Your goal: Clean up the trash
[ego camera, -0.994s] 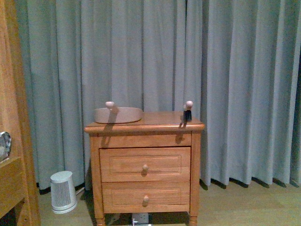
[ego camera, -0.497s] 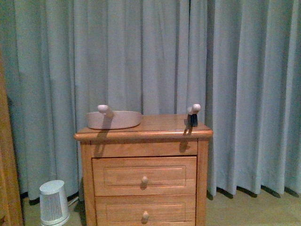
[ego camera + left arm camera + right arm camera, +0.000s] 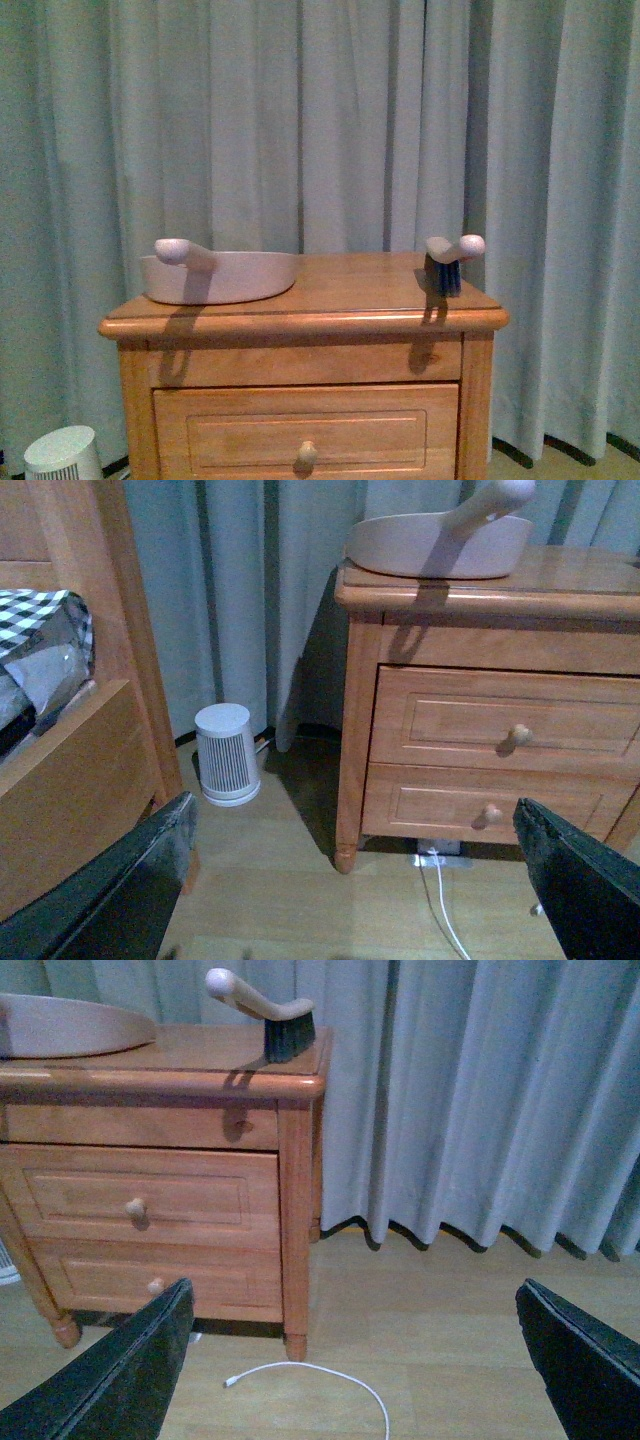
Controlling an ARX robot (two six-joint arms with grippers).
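The crumpled white paper ball is not in view in any frame. A beige-pink dustpan (image 3: 220, 275) lies on the left of a wooden nightstand (image 3: 300, 320); it also shows in the left wrist view (image 3: 440, 542) and the right wrist view (image 3: 70, 1025). A small brush (image 3: 448, 262) with dark bristles stands at the nightstand's right; it also shows in the right wrist view (image 3: 275, 1020). My left gripper (image 3: 360, 890) is open and empty, low over the floor. My right gripper (image 3: 355, 1370) is open and empty, low over the floor. Neither arm shows in the front view.
Grey curtains (image 3: 300, 120) hang behind the nightstand. A small white fan heater (image 3: 227, 753) stands on the floor left of it. A wooden bed frame (image 3: 80, 760) with bedding is at far left. A white cable (image 3: 320, 1380) lies on the wooden floor.
The front view has closed in on the nightstand, which now looks larger and fills the lower frame. The wooden frame at the left has left the view.
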